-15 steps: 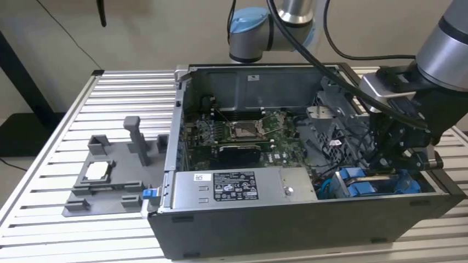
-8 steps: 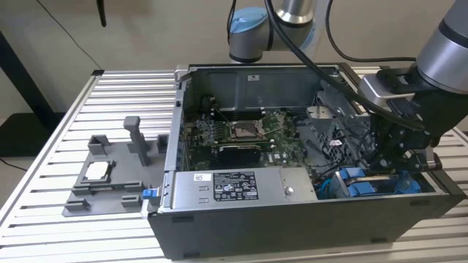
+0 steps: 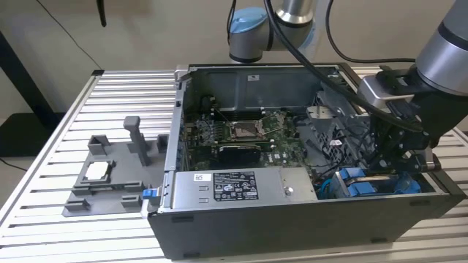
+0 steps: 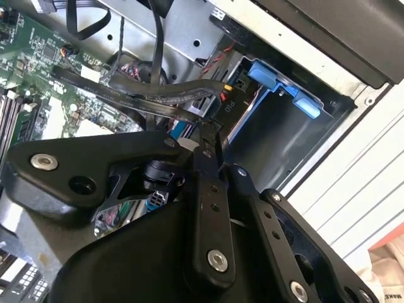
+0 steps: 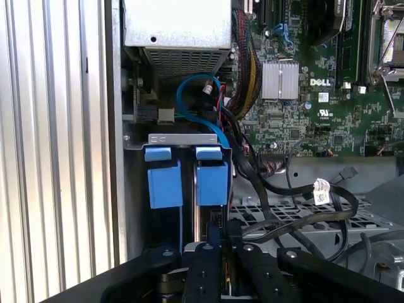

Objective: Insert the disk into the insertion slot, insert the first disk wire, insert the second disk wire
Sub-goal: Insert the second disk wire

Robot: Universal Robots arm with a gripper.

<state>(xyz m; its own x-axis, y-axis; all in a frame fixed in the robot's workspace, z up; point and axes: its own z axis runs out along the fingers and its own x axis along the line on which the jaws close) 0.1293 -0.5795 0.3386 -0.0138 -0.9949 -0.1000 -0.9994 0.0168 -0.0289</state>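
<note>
two blue rails of the insertion slot [image 5: 187, 180] sit just beyond the claw [image 5: 211, 243]; claw fingers closed on a black wire [image 4: 158, 98].

green motherboard [image 5: 328, 107], blue insertion slot [image 5: 189, 180] rails

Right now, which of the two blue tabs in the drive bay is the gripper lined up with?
The blue tab on the motherboard side: the gripper sits straight in line with it. The other tab hugs the case wall.
</note>
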